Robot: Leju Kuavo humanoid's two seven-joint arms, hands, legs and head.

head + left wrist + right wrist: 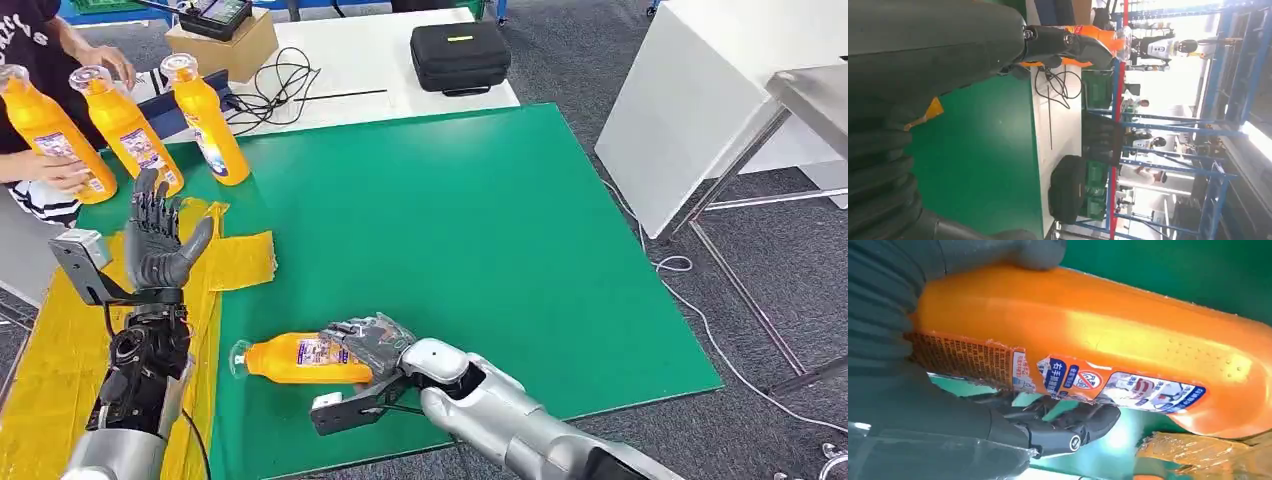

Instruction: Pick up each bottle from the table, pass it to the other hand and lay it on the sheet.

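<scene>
Nearest us, the right hand [368,345] is wrapped around the lower body of an orange bottle [300,358]. The bottle lies on its side at the near edge of the green mat [480,230], clear cap pointing toward the robot's left. In the right wrist view the fingers curl over the top of the bottle [1108,340] and the dark thumb sits under it, so we read the hold as firm. We cannot tell whether the bottle rests on the mat or is just clear of it.

A little farther, on the robot's left, the left hand [158,235] stands upright with fingers spread and nothing in it, above the yellow sheet [45,350]. The sheet covers the left part of the counter, one flap lying over the mat.

Farther back, three more orange bottles [125,125] stand upright in a row near the mat's far left corner. A person's hand rests on the leftmost. Beyond, a white counter [350,60] carries a cardboard box [225,45], loose cables [270,85] and a black case [460,55].

We judge the step in hand to be the pickup, with the handover waiting. The next move calls for lifting the bottle and turning it upright over the mat, cap up.
</scene>
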